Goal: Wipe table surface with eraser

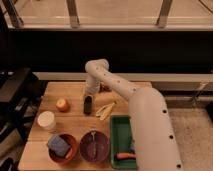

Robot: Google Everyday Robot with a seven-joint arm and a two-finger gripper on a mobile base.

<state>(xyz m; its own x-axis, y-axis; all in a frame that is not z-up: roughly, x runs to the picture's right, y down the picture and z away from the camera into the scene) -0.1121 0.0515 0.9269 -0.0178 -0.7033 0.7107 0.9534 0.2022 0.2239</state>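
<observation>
1. Dark, nearly black oblong eraser (pixel 87 105) lies near the middle of the light brown wooden plank table surface (pixel 75 122), between a round orange fruit (pixel 62 104) on the left and pale yellow strips (pixel 105 110) on the right.
2. Gripper (pixel 89 94) of the white arm (pixel 145 120) hangs directly over the eraser's far end; whether it grasps the block cannot be told.
3. Near edge, left to right: brown bowl (pixel 71 150) holding a blue-grey sponge block (pixel 58 144), purple bowl (pixel 94 146), green rectangular tray (pixel 120 131).

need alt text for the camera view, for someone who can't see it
A white robot arm reaches across a wooden table surface, its end effector down close to a dark eraser. Around it sit an orange fruit, a white cup, a blue-grey sponge in a brown bowl, a purple bowl and a green tray.
</observation>
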